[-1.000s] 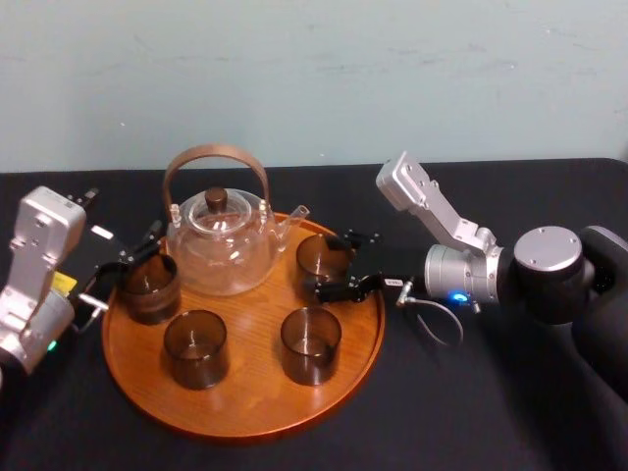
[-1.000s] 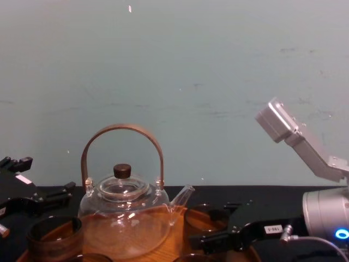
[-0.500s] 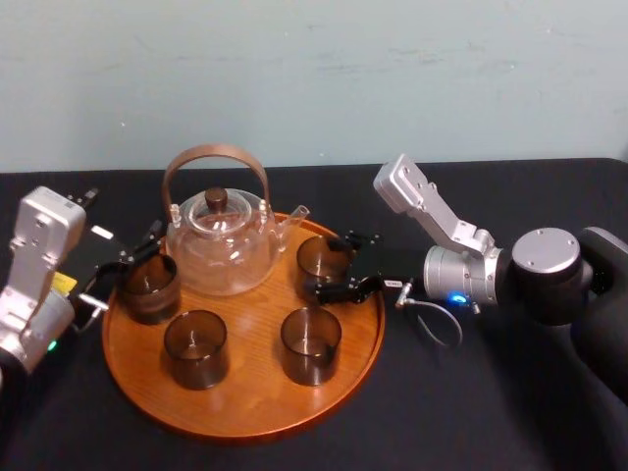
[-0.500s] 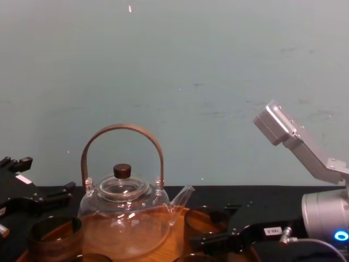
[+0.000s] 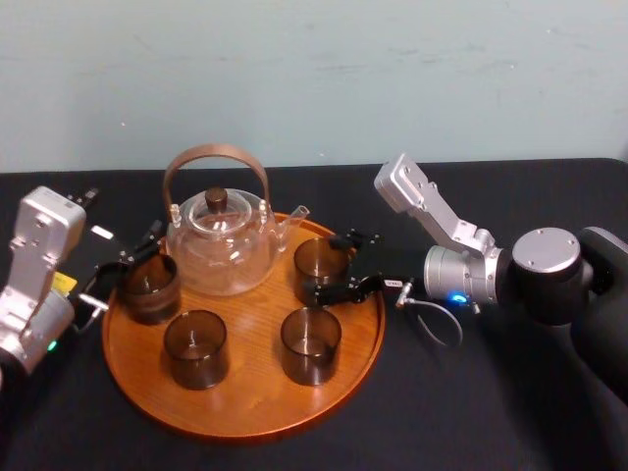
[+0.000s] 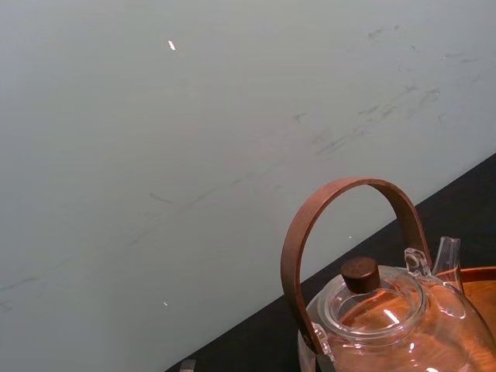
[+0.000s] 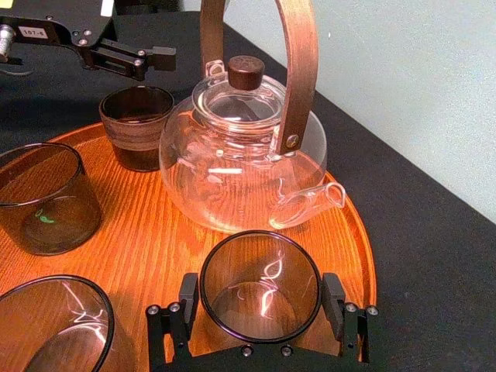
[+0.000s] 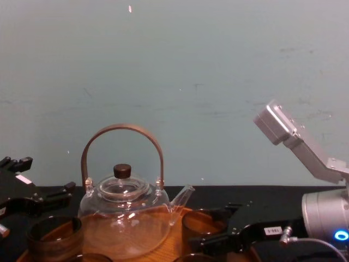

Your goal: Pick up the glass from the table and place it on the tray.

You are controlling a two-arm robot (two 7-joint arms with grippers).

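the black table [image 5: 491,412] is carrying everything. the round wooden tray [image 5: 250,397] is sitting toward its left half, with the glass teapot [image 5: 218,245] standing at the tray's back edge.

the right arm is reaching in from the right side of the table. its right gripper [image 5: 330,265] is holding still over the tray's right edge, open a little wider than it was a second ago. the glass [image 7: 260,283] is standing between its fingers, close to the teapot's spout.

the fingers [image 7: 188,298] are spread on both sides of the glass, so the gripper is letting go rather than clasping it. the glass is standing upright inside the tray's right edge, and its base seems to be on the wood or only just above it; i cannot tell which.

the left gripper [image 5: 128,265] is waiting at the tray's left edge with its fingers spread and holding nothing, just beside the glass at the left edge [image 5: 149,287]. two more glasses [image 5: 195,347] [image 5: 311,343] are standing toward the tray's front edge.

that open grip suggests the placing is nearly done. what is probably remaining is backing out without nudging the spout or the neighbouring glass.
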